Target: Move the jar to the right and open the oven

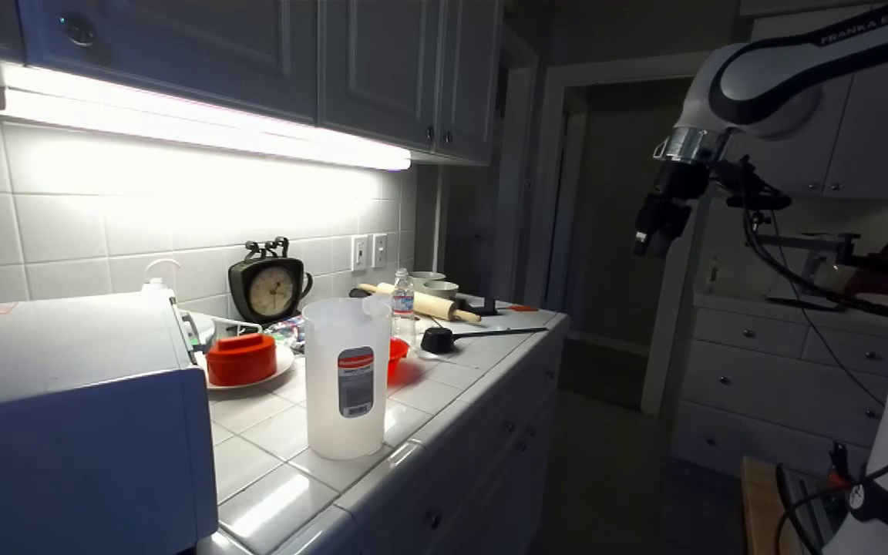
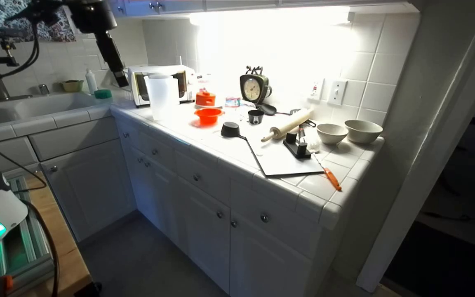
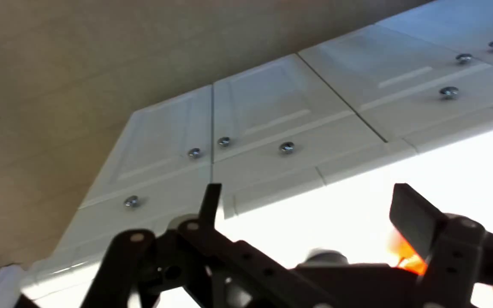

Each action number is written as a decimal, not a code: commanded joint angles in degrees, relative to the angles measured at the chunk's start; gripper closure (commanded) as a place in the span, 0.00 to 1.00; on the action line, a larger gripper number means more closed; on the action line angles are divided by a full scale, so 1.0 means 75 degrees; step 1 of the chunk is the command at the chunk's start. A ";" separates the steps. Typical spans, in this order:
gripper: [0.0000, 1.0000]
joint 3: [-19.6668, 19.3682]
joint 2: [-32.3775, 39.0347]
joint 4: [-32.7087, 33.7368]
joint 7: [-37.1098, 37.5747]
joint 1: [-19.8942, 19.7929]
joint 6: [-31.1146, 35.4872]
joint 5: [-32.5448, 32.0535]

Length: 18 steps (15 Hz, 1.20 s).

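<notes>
The tall translucent whitish jar (image 1: 328, 385), with a red-and-grey label, stands upright on the counter. In an exterior view it also shows (image 2: 162, 97) in front of the white boxy oven (image 2: 186, 84), covering part of its glass front. The oven's side and top fill the lower left in an exterior view (image 1: 82, 447); its door looks shut. My gripper (image 1: 654, 245) hangs in the air, apart from both. In an exterior view it points down (image 2: 123, 81) near the oven. In the wrist view the fingers (image 3: 307, 192) are wide apart with nothing between them. Jar and oven cannot be made out there.
Near the jar are a red bowl (image 2: 208, 115), a red lidded dish (image 1: 241, 360), a black scoop (image 1: 438, 339) and a clock (image 1: 270, 289). A bottle (image 1: 403, 304), rolling pin (image 2: 289, 125) and bowls (image 2: 363, 131) stand farther along. Cabinets (image 1: 174, 38) hang above.
</notes>
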 commanded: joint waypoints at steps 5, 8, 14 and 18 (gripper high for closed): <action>0.00 0.0198 0.0679 -0.0203 -0.0503 0.1185 0.1368 0.1689; 0.00 0.0477 0.0879 -0.0172 -0.0904 0.1483 0.1310 0.1407; 0.00 0.0573 0.0912 -0.0149 -0.0807 0.1404 0.1304 0.1469; 0.00 0.0429 0.1552 0.0049 -0.0222 0.1445 0.1906 0.2141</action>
